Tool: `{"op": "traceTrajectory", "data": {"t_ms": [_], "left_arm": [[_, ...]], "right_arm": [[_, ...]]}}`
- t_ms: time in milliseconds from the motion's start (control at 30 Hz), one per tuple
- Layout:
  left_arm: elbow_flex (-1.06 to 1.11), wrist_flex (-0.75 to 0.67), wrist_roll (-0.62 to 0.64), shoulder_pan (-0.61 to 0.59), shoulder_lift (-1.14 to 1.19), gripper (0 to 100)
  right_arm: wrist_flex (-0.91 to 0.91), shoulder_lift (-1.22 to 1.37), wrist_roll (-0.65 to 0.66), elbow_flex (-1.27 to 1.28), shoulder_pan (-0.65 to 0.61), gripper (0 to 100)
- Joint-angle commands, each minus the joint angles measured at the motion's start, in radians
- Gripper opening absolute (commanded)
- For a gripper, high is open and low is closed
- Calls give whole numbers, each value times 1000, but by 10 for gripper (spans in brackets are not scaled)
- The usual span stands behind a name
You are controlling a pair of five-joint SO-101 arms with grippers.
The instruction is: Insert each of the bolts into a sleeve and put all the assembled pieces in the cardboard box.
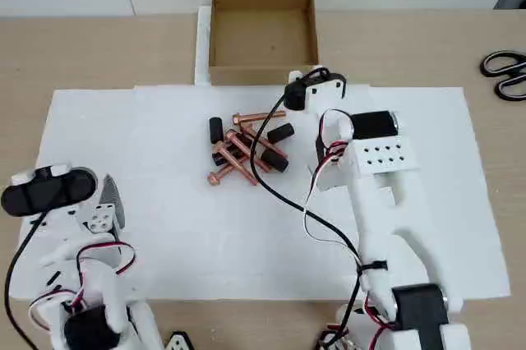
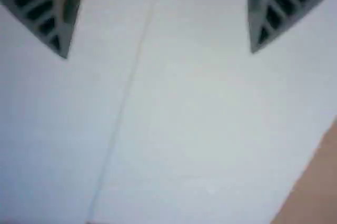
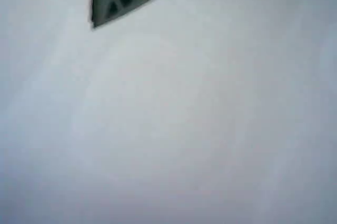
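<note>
Judging by the untouched heap of bolts and sleeves mid-frame, assembly hasn't begun: left gripper hangs wide open, empty; right gripper, state untellable, beside the heap should grasp 1 bolt.

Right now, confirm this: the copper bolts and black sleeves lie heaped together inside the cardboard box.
Wrong place. The high view shows the copper bolts and black sleeves heaped together on the white foam sheet, in front of the cardboard box, not inside it.
</note>
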Motion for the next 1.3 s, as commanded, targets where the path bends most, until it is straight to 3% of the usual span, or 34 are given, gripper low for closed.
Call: {"op": "traceTrajectory", "data": {"t_ms": [0,200,400,533,867,1067,1267], "left_arm": [[-150,25,-32,17,106,207],[-470,81,-18,112,529,207],[-774,153,183,150,997,207],[-865,153,285,146,1200,207],[-839,120,339,180,1198,207],[-771,118,339,213,1168,207],[-765,118,339,213,1162,207]], "right_arm": [[4,13,-5,-46,-4,134],[4,18,-5,-46,-4,134],[-94,24,-5,-48,-4,134],[-151,35,-3,-81,-8,133],[-142,414,-3,-387,-13,133],[5,572,69,-601,-105,133],[27,610,66,-654,-199,133]]}}
